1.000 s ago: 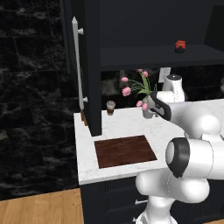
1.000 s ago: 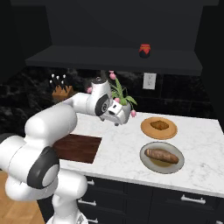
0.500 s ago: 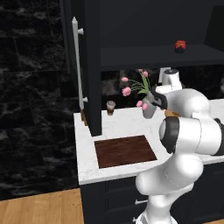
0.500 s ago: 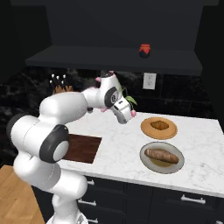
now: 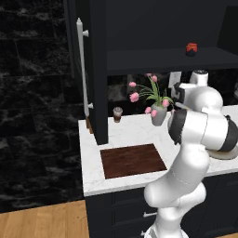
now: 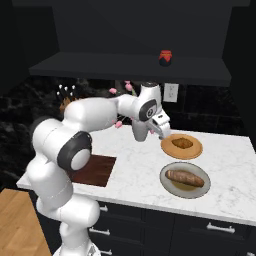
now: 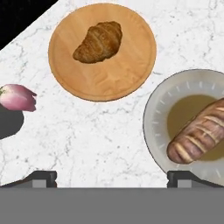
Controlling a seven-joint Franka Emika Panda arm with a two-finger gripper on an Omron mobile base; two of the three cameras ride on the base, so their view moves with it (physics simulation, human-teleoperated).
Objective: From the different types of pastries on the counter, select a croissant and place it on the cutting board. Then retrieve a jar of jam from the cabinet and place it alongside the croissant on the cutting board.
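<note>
Gripper (image 7: pixel 112 177) spread wide, tips (image 7: pixel 41 177) far apart at 7 and 5 o'clock of the hand view, bare counter (image 7: pixel 100 135) between them, nothing held. From the right base view, gripper (image 6: pixel 161 131) hanging above the counter just at 9 o'clock of the wooden plate (image 6: pixel 196 149). Croissant (image 7: pixel 98 41) lying on that round wooden plate (image 7: pixel 131 65), at 12 o'clock of the hand view, well apart from the tips. At 3 o'clock there, long roll (image 7: pixel 199 135) on a grey plate (image 7: pixel 157 118), partly cut by the edge. At 9 o'clock, a pink flower (image 7: pixel 17 97). In the right base view, croissant (image 6: pixel 182 144) on the far plate, roll (image 6: pixel 185 177) on the grey plate (image 6: pixel 167 176) nearer the counter edge. Board (image 5: pixel 132 159) flat on the counter (image 5: pixel 93 179) at 9 o'clock of the arm in the left base view, bare. Vase (image 5: pixel 158 115) of pink flowers at 1 o'clock of the board, brown cup (image 5: pixel 117 114) at 11 o'clock, beside the open cabinet door (image 5: pixel 98 69). Red jar (image 5: pixel 191 48) up on the dark cabinet shelf (image 5: pixel 167 60), at 1 o'clock of the left base view; same jar (image 6: pixel 165 57) at 12 o'clock of the right base view.
</note>
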